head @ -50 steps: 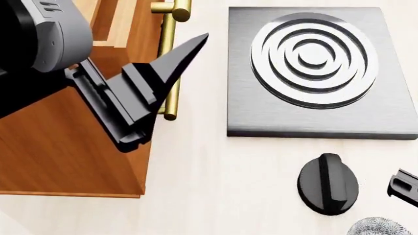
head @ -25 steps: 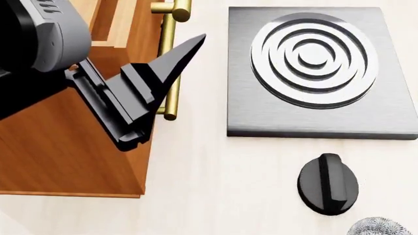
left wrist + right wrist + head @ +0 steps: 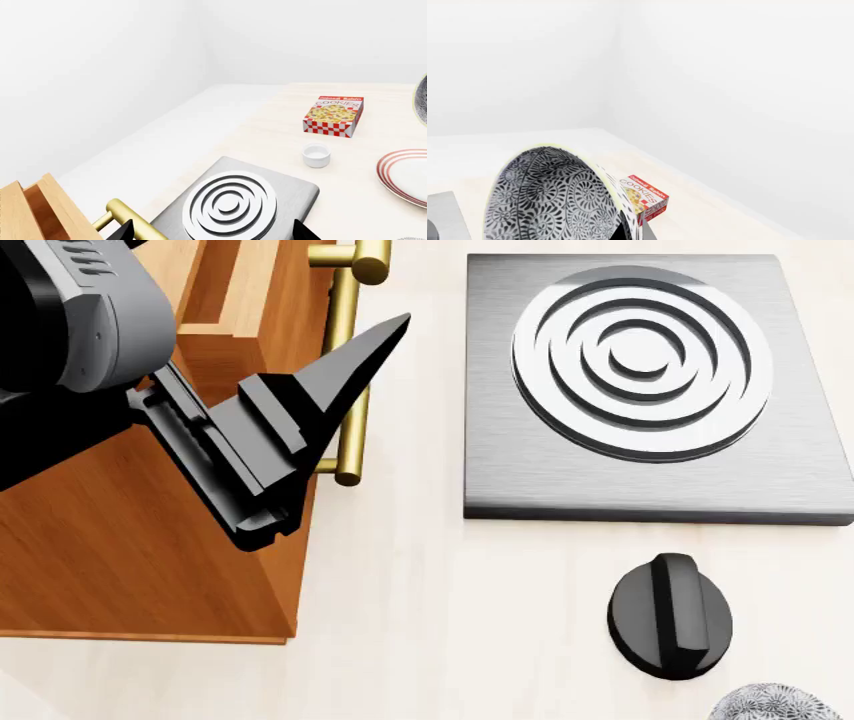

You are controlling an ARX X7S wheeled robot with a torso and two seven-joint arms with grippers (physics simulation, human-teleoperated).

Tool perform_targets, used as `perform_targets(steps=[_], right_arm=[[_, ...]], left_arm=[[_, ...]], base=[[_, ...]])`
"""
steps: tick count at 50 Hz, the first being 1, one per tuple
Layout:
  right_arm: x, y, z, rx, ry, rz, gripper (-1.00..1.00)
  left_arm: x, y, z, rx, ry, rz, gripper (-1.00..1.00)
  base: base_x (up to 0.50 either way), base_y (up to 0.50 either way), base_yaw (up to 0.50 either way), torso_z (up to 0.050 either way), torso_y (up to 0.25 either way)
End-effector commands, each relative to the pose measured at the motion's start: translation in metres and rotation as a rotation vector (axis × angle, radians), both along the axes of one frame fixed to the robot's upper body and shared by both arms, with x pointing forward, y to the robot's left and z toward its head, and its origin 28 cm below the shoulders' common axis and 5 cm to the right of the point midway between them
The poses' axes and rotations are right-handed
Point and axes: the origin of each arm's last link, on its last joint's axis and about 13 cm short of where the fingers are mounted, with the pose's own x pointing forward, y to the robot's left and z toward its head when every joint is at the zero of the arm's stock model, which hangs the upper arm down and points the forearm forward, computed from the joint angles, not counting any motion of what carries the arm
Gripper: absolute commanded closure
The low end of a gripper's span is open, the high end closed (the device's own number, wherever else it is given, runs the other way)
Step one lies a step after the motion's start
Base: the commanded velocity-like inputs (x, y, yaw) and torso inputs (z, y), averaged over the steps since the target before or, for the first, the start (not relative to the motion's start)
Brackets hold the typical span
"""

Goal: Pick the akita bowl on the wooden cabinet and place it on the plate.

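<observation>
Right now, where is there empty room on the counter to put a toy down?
Bare counter lies between the stove and the black knob, and from the cookie box down to the small white cup. It is crowded where the left tool hangs by the wooden cabinet handle.

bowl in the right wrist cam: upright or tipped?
Tipped: the akita bowl stands on edge, its patterned inside facing sideways toward the camera.

Bare desk [image 3: 400, 630] lies between the cabinet [image 3: 120, 550] at nine o'clock and the stove [image 3: 641, 390] at one; a black knob [image 3: 670, 615] blocks five o'clock.
</observation>
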Motion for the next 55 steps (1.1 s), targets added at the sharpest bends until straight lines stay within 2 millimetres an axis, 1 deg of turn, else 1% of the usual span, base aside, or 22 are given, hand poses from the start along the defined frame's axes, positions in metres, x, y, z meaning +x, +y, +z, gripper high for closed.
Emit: perform_targets(steps=[1, 17, 24, 31, 34, 47, 55], right_arm=[[0.017, -0.013, -0.008, 0.043, 0.042, -0.007, 1.00], [0.026, -0.021, -0.009, 0.060, 0.070, -0.013, 1.00], [0.027, -0.025, -0.013, 0.076, 0.078, -0.021, 1.00], [0.024, -0.029, -0.013, 0.113, 0.061, -0.018, 1.00], [0.021, -0.035, -0.012, 0.147, 0.046, -0.024, 1.00], [0.015, -0.047, -0.016, 0.199, 0.034, -0.045, 1.00], [0.013, -0.052, -0.018, 0.254, 0.006, -0.009, 1.00]], left_arm=[[0.001, 0.001, -0.002, -0.003, 0.003, 0.003, -1.00], [0.001, 0.002, -0.004, -0.009, 0.006, 0.005, -1.00], [0.000, 0.003, -0.004, -0.011, 0.008, 0.009, -1.00], [0.001, 0.004, -0.006, -0.011, 0.010, 0.011, -1.00], [0.002, 0.004, -0.007, -0.014, 0.014, 0.013, -1.00], [0.002, 0.006, -0.008, -0.017, 0.014, 0.018, -1.00], [0.003, 0.006, -0.009, -0.018, 0.018, 0.019, -1.00]], base=[[0.00, 0.00, 0.00, 0.000, 0.000], [0.00, 0.00, 0.00, 0.000, 0.000], [0.00, 0.00, 0.00, 0.000, 0.001], [0.00, 0.00, 0.00, 0.001, 0.000], [0.00, 0.00, 0.00, 0.000, 0.000], [0.00, 0.00, 0.00, 0.000, 0.000], [0.00, 0.00, 0.00, 0.000, 0.001]])
